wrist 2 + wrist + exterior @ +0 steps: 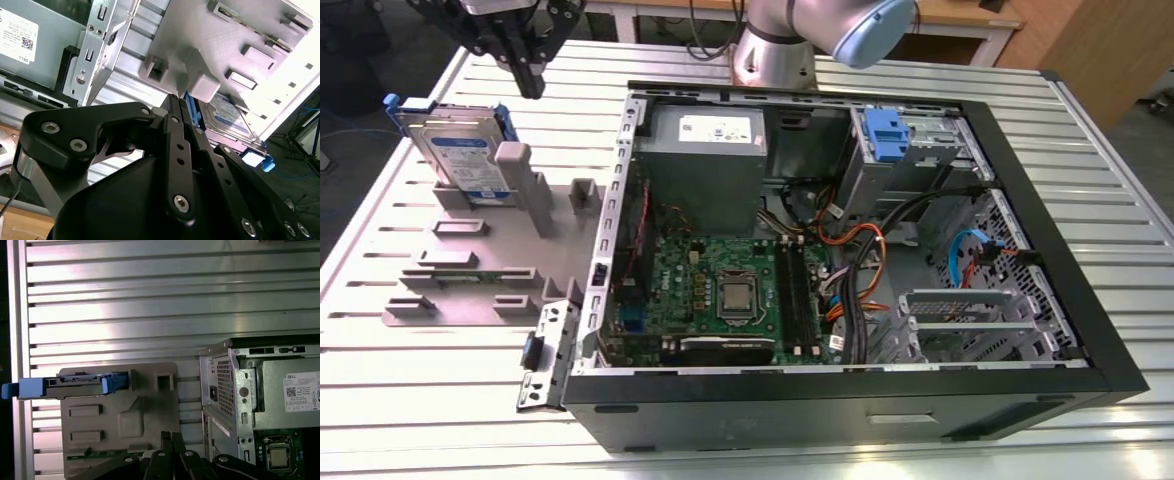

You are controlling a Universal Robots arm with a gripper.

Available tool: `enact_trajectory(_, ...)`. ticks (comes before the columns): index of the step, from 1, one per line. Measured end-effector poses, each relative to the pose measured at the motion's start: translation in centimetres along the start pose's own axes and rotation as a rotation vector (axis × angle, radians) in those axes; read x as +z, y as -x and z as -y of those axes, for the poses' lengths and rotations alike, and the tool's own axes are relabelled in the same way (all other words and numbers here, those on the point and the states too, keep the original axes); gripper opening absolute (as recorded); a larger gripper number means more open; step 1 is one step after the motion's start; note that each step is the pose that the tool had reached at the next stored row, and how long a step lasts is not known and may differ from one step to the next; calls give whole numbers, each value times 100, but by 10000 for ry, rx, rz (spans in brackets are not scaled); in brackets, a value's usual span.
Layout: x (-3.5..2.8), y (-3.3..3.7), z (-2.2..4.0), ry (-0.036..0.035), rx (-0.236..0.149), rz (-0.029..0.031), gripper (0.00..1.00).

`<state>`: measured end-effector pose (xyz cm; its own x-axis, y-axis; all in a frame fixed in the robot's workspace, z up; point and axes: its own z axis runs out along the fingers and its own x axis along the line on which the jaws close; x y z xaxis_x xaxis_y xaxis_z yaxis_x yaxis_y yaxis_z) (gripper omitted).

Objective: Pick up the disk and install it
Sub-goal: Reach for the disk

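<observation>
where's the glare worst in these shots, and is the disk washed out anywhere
Second wrist view: the grey holder plate washes out to white toward one edge, but the disk held in it is not washed out. First wrist view: a bright band glares across the ribbed table. Exterior view: light is even, with the computer case shaded inside.

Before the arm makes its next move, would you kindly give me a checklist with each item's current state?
1. Disk upright in the grey holder: ok.
2. Gripper carrying nothing: ok.
3. Fingers open for a grasp: not ok, shut.
4. Gripper centred above disk: not ok, offset toward the computer case.
5. Case side open: ok.
6. Drive bay free: cannot tell.
</observation>
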<state>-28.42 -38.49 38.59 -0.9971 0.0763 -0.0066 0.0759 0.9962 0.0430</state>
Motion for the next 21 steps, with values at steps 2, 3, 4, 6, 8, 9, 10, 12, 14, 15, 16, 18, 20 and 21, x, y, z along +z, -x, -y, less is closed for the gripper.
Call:
enact_trajectory(2, 1, -1, 0, 1, 0, -1, 15)
enact_trajectory(3, 1, -3, 0, 2, 1, -1, 15)
enact_trajectory(4, 2, -5, 0, 3, 1, 0, 15)
enact_trajectory(6, 2, -14, 1, 2, 2, -2, 15)
enact_trajectory(8, 4, -18, 1, 3, -1, -1, 15)
enact_trajectory(9, 4, -22, 2, 2, 0, -2, 15)
enact_trajectory(10, 5, -25, 2, 2, 0, -2, 15)
enact_trajectory(12, 7, -31, 3, 2, 0, -1, 15)
enact_trajectory(14, 8, -36, 3, 2, 0, -2, 15)
enact_trajectory(15, 9, -39, 3, 2, 1, -1, 15)
enact_trajectory(16, 10, -43, 4, 2, 0, -1, 15)
enact_trajectory(18, 13, -53, 4, 2, 1, -2, 15)
enact_trajectory(20, 15, -65, 5, 2, 1, -2, 15)
enact_trajectory(21, 16, -70, 6, 2, 0, -2, 15)
